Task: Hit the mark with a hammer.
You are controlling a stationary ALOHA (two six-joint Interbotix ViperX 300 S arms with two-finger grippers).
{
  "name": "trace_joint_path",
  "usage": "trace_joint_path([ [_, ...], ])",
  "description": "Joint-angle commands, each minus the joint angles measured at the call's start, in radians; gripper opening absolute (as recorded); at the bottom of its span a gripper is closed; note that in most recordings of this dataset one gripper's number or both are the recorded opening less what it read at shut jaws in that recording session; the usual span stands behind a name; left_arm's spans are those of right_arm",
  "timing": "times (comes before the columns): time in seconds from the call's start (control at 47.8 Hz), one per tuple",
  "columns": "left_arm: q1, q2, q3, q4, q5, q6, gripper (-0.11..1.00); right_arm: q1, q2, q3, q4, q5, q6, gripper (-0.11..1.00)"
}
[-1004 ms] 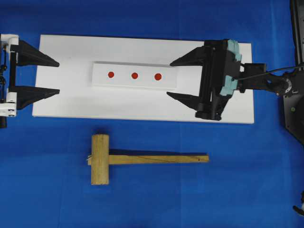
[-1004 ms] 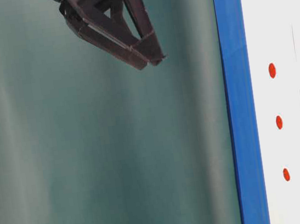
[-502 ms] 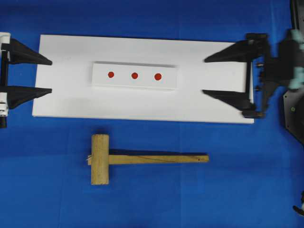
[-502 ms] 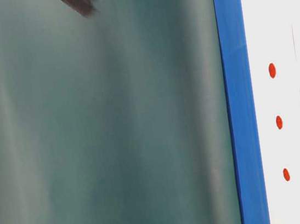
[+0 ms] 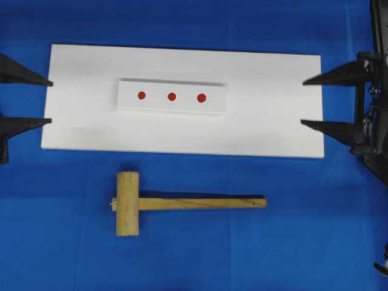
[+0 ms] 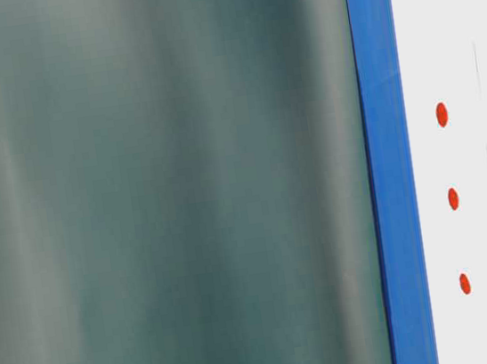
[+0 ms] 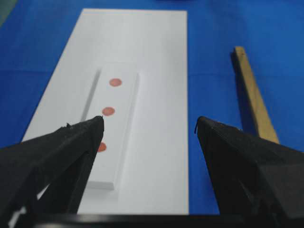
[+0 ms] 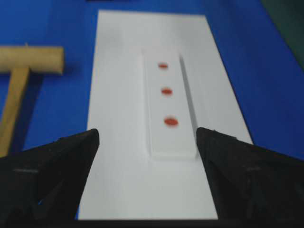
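1. The mark [image 5: 202, 97], a solid red round dot, is the right-hand and largest of three red dots on one small white slab [image 5: 172, 111].
2. One light-brown wooden mallet [image 5: 128, 211] lies on the blue counter [image 5: 303, 242], below the white board [image 5: 273, 121].
3. Two end effectors, left end effector [image 5: 48, 102] and right end effector [image 5: 304, 102], stand released, empty, at the board's ends.

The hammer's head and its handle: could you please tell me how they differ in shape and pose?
The head is a thick cylinder; the handle is thin, long and squared. In the overhead view the head runs top to bottom, the handle left to right. Both are light-brown wood lying flat on the blue cloth.
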Motion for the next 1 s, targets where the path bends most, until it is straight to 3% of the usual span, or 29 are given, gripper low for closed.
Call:
trace_joint_path([
  [0.0,-0.005,-0.009,0.003,0.0,-0.005,0.003,0.76,-0.002,-0.017,0.023,0.009,-0.018,0.005,0.74],
  [0.105,-0.006,-0.028,0.029,0.0,-0.005,0.003,0.76,-0.002,-0.048,0.057,0.035,-0.026,0.014,0.72],
  [0.335,-0.006,-0.063,0.06,0.002,-0.009,0.003,0.76,-0.002,-0.1,0.086,0.038,-0.025,0.025,0.63],
  [0.983,-0.006,-0.072,0.075,0.0,-0.011,0.002,0.76,-0.002,-0.1,0.087,0.038,-0.032,0.025,0.62],
])
